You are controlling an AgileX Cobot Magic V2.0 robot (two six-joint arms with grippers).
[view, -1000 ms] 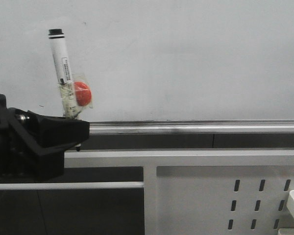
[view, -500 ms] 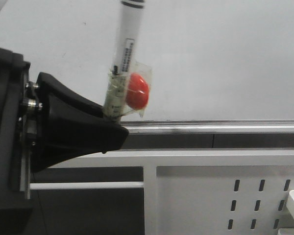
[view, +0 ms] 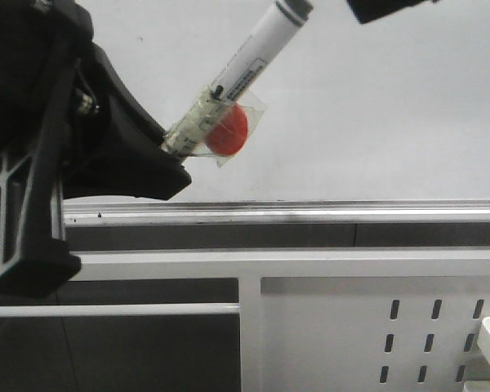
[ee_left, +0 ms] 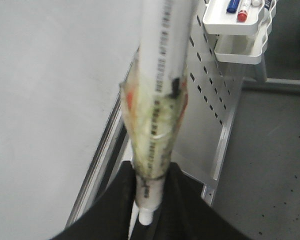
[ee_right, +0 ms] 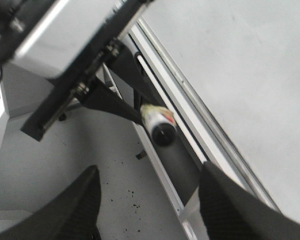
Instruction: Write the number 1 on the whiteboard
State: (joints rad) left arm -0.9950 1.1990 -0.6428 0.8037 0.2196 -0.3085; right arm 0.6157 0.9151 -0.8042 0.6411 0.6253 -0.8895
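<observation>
Front view, left pincer [view: 167,155] gripping tilted marker [view: 245,69], whiteboard [view: 376,106] behind.

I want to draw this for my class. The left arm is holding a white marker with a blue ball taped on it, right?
Nearly. The ball taped on the white marker is red, not blue; the front view shows it. The left gripper does hold that marker in its fingers.

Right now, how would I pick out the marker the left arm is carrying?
Start at the whiteboard filling the back of the front view, then go to the black left pincer rising in front of its left side. The marker pen slants out of it: a white barrel with a dark cap end, clear tape and a red ball stuck on its side.
</observation>
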